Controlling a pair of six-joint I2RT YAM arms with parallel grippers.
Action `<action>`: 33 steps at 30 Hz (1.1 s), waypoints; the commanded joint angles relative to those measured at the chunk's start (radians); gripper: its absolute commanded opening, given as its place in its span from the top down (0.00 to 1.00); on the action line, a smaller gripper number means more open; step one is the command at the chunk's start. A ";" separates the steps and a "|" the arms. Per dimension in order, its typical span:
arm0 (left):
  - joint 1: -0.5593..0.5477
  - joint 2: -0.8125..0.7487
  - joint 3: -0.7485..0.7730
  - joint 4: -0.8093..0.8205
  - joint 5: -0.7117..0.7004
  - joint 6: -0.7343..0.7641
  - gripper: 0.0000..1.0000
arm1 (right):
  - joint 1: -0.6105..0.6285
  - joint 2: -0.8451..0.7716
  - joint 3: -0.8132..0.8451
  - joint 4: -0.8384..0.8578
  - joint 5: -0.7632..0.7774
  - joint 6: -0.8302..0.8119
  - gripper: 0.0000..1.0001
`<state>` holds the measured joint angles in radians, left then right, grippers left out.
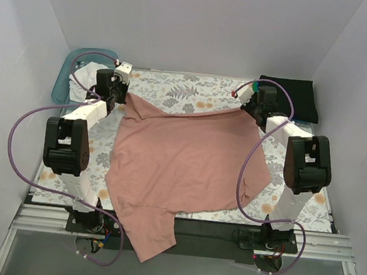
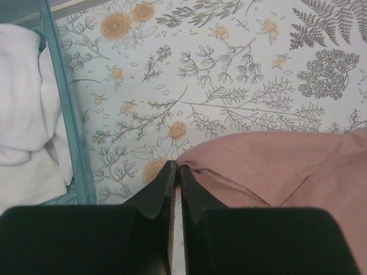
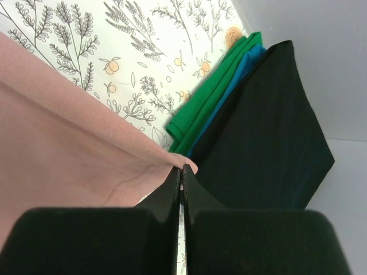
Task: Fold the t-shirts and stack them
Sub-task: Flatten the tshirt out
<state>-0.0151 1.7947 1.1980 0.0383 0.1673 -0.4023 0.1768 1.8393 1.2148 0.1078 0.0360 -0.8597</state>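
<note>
The pink t-shirt lay spread over the middle of the flower-patterned table. Its far edge sagged between the two arms, and one sleeve hung down over the near edge.

The left gripper was near the far left corner. Its jaws were pressed together with no gap showing, pinching the left end of that far edge. The right gripper was near the far right corner, clamped just as tightly on the other end. A small fold of pink cloth poked out beside its tips.

A teal basket stood in the far left corner, just beside the left gripper, with a crumpled white t-shirt inside it.

In the far right corner sat a folded black t-shirt on top of a folded green t-shirt. A strip of blue cloth showed between them. This stack lay close beside the pinched pink corner; I could not tell whether they touched.
</note>
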 commanded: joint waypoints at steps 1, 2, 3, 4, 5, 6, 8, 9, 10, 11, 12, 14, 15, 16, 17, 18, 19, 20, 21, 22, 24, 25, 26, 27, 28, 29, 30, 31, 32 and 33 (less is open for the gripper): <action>0.004 0.032 0.100 -0.023 -0.009 -0.015 1.00 | -0.003 0.032 0.049 0.001 0.039 0.033 0.99; 0.003 0.051 0.123 -0.028 -0.011 -0.024 1.00 | -0.003 0.041 0.066 -0.003 0.044 0.036 0.99; 0.000 0.095 0.144 -0.031 -0.024 -0.026 1.00 | -0.003 0.050 0.074 -0.013 0.048 0.039 0.99; -0.002 0.118 0.191 -0.032 -0.034 -0.026 1.00 | -0.003 0.064 0.080 -0.023 0.053 0.042 0.99; -0.003 0.143 0.210 -0.061 -0.040 -0.027 1.00 | -0.002 0.069 0.086 -0.029 0.053 0.045 0.99; -0.003 0.176 0.227 -0.064 -0.048 -0.035 1.00 | -0.003 0.074 0.097 -0.034 0.051 0.048 0.99; -0.003 0.206 0.265 -0.078 -0.051 -0.039 1.00 | -0.002 0.092 0.115 -0.049 0.058 0.059 0.99; -0.003 0.225 0.275 -0.081 -0.046 -0.043 1.00 | -0.003 0.098 0.139 -0.059 0.058 0.062 0.99; -0.003 0.236 0.296 -0.086 -0.043 -0.043 1.00 | -0.002 0.119 0.156 -0.103 0.051 0.064 0.99; -0.003 0.247 0.310 -0.095 -0.045 -0.043 1.00 | 0.000 0.135 0.185 -0.134 0.054 0.070 0.99; -0.003 0.259 0.327 -0.116 -0.051 -0.056 0.95 | 0.003 0.152 0.236 -0.164 0.064 0.091 0.99; -0.003 0.288 0.400 -0.168 -0.048 -0.075 0.74 | 0.004 0.190 0.291 -0.245 0.087 0.111 0.95; -0.002 0.287 0.419 -0.233 -0.029 -0.084 0.61 | 0.004 0.193 0.308 -0.267 0.093 0.123 0.88; -0.002 0.278 0.431 -0.259 -0.009 -0.086 0.56 | 0.003 0.177 0.325 -0.286 0.097 0.126 0.84; 0.001 0.222 0.430 -0.277 0.030 -0.089 0.51 | 0.001 0.158 0.322 -0.324 0.091 0.131 0.80; 0.007 0.188 0.399 -0.288 0.049 -0.095 0.48 | -0.002 0.137 0.319 -0.342 0.081 0.133 0.76; 0.013 0.149 0.387 -0.325 0.081 -0.107 0.46 | 0.000 0.088 0.315 -0.371 0.056 0.131 0.65; 0.014 0.097 0.381 -0.365 0.143 -0.119 0.46 | -0.002 0.065 0.302 -0.393 0.045 0.131 0.62; 0.067 0.074 0.377 -0.467 0.171 -0.122 0.47 | -0.002 0.040 0.295 -0.442 0.035 0.131 0.59; 0.081 0.054 0.370 -0.510 0.188 -0.124 0.48 | -0.002 0.000 0.290 -0.470 0.006 0.134 0.55; 0.134 -0.007 0.330 -0.614 0.260 -0.145 0.56 | 0.000 -0.029 0.287 -0.557 -0.022 0.149 0.52; 0.151 -0.021 0.283 -0.645 0.282 -0.151 0.59 | -0.002 -0.046 0.288 -0.583 -0.062 0.154 0.53; 0.171 -0.035 0.261 -0.676 0.294 -0.152 0.64 | 0.000 -0.055 0.285 -0.608 -0.071 0.175 0.53; 0.179 -0.055 0.236 -0.728 0.284 -0.150 0.67 | 0.001 -0.061 0.284 -0.623 -0.083 0.189 0.54; 0.185 -0.070 0.169 -0.739 0.282 -0.159 0.69 | 0.003 -0.066 0.287 -0.679 -0.122 0.198 0.57; 0.201 -0.086 0.140 -0.745 0.288 -0.165 0.69 | 0.007 -0.064 0.292 -0.704 -0.142 0.221 0.59; 0.207 -0.112 0.105 -0.764 0.288 -0.179 0.69 | 0.019 -0.063 0.298 -0.727 -0.159 0.235 0.61; 0.214 -0.121 0.048 -0.770 0.290 -0.187 0.70 | 0.029 -0.067 0.298 -0.764 -0.192 0.247 0.64; 0.225 -0.132 0.022 -0.773 0.291 -0.188 0.70 | 0.041 -0.071 0.296 -0.778 -0.212 0.263 0.66; 0.230 -0.139 0.000 -0.778 0.270 -0.191 0.69 | 0.065 -0.078 0.287 -0.786 -0.232 0.275 0.68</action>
<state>0.2192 1.6718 1.2751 -0.6216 0.4091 -0.5671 0.1951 1.7725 1.4944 -0.5499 -0.0849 -0.6510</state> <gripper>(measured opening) 0.305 0.334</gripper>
